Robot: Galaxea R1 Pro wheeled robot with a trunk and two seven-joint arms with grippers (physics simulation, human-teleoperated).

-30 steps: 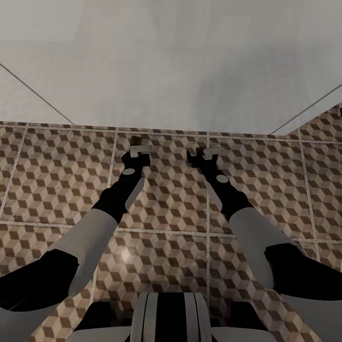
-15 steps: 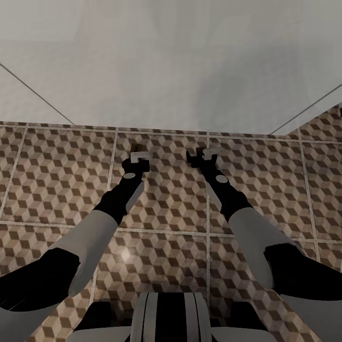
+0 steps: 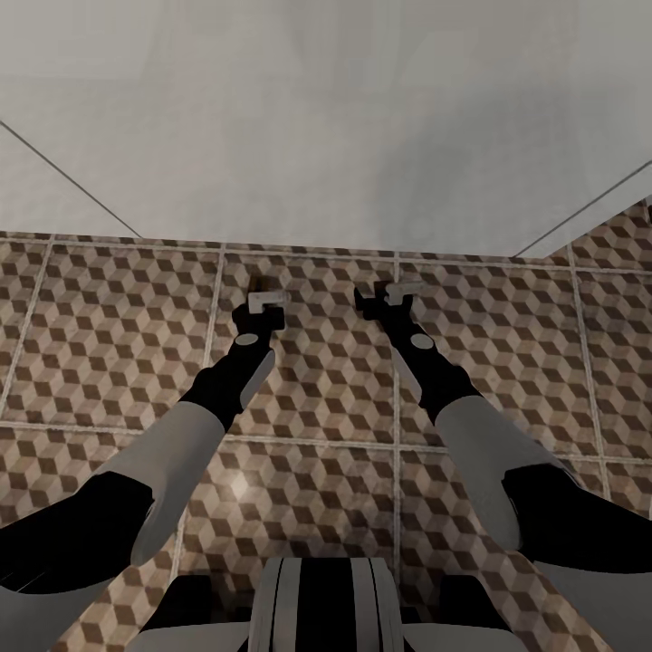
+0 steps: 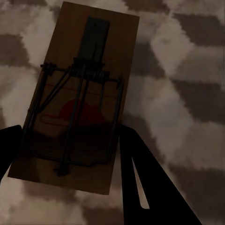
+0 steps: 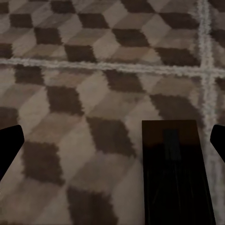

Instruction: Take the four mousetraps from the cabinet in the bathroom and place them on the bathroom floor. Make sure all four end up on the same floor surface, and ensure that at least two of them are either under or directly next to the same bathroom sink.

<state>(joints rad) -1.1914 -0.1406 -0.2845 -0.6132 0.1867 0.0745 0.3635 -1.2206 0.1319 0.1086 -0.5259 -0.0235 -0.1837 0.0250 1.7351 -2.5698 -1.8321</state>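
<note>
Both arms outstretched, low over bathroom floor (image 3: pixel 118 335)

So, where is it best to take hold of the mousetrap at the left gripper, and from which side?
Pinch the mousetrap across its narrow width, on the two long board edges, coming from above its top face. Those edges are straight and parallel, while wire and spring crowd the top face. The left gripper has its fingers at just those edges.

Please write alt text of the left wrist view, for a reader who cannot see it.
A mousetrap, a tan wooden board with dark wire parts and a red mark, sits between the two dark fingers of the left gripper. Behind it is the bathroom floor, with its brown-and-beige cube pattern.
</note>
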